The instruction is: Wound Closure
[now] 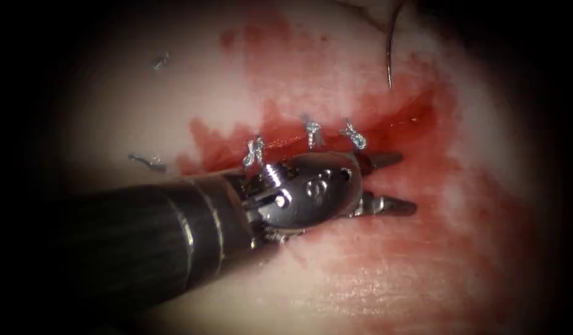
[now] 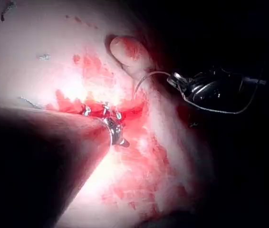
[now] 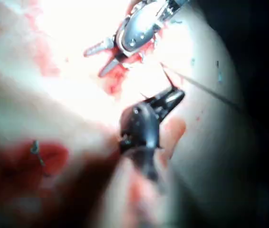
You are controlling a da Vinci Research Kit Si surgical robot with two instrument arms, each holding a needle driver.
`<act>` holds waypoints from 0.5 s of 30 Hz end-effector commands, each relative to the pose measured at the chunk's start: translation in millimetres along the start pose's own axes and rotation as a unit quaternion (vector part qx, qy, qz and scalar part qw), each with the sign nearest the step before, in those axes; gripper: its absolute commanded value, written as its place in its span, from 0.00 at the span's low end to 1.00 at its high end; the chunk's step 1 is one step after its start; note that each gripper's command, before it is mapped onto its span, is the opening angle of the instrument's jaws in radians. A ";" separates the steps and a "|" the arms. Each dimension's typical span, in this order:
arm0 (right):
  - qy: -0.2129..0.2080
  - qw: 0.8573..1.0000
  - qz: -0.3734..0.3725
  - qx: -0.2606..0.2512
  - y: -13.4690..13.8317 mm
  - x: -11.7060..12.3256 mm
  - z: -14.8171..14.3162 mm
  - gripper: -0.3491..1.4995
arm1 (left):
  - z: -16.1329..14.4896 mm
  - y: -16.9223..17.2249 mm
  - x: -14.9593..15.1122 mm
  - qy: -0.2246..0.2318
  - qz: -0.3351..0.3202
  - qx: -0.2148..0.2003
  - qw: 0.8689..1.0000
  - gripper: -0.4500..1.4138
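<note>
The left tool [image 1: 386, 183], polished steel, spreads empty jaws beside the knotted cut [image 1: 311, 146]. The right tool [image 3: 175, 97] clamps the thin curved needle [image 1: 390, 46] near its tail, clear of the wet tissue [image 1: 144, 105], thread [image 2: 220, 110] trailing.

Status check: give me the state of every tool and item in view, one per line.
Left tool: jaws open, holding nothing, over the cut.
Right tool: shut on the needle.
Needle: held up, clear of the tissue.
Cut: three knots along it, right end unstitched, red fluid around.
</note>
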 end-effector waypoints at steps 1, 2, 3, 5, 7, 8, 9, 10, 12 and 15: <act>0.002 1.000 -0.008 -0.005 -0.2 -0.6 1.0 0.00 | 0.7 -0.1 0.3 0.001 0.000 -0.001 1.000 0.62; 0.001 1.000 -0.011 -0.006 -0.3 -0.5 1.2 0.00 | 0.7 0.0 0.4 0.001 0.000 -0.001 1.000 0.62; 0.001 1.000 -0.014 -0.006 -0.3 -0.5 1.2 0.00 | 0.7 0.0 0.4 0.001 0.000 -0.001 1.000 0.62; 0.002 1.000 -0.024 -0.005 -0.6 -0.4 1.4 0.00 | 0.7 0.0 0.4 0.002 0.000 -0.003 1.000 0.62; 0.002 1.000 -0.027 -0.005 -0.6 -0.5 1.5 0.00 | 0.7 0.0 0.3 0.002 0.000 -0.003 1.000 0.62; 0.002 1.000 -0.030 -0.008 -0.5 -0.5 1.4 0.00 | 0.7 0.0 0.3 0.002 0.000 -0.003 1.000 0.62; 0.003 0.999 -0.030 -0.009 -0.5 -0.5 1.4 0.00 | 0.7 0.0 0.4 0.002 0.000 -0.003 1.000 0.62; 0.003 0.999 -0.033 -0.009 -0.6 -0.5 1.5 0.00 | 0.7 0.0 0.4 0.002 0.000 -0.004 1.000 0.62; 0.005 0.999 -0.047 -0.009 -1.0 -0.3 1.6 0.00 | 0.4 0.0 0.4 0.002 0.000 -0.006 1.000 0.62; -0.002 0.998 -0.060 0.001 -1.5 -0.4 1.5 0.00 | 0.0 -0.1 0.6 0.002 -0.004 -0.008 1.000 0.62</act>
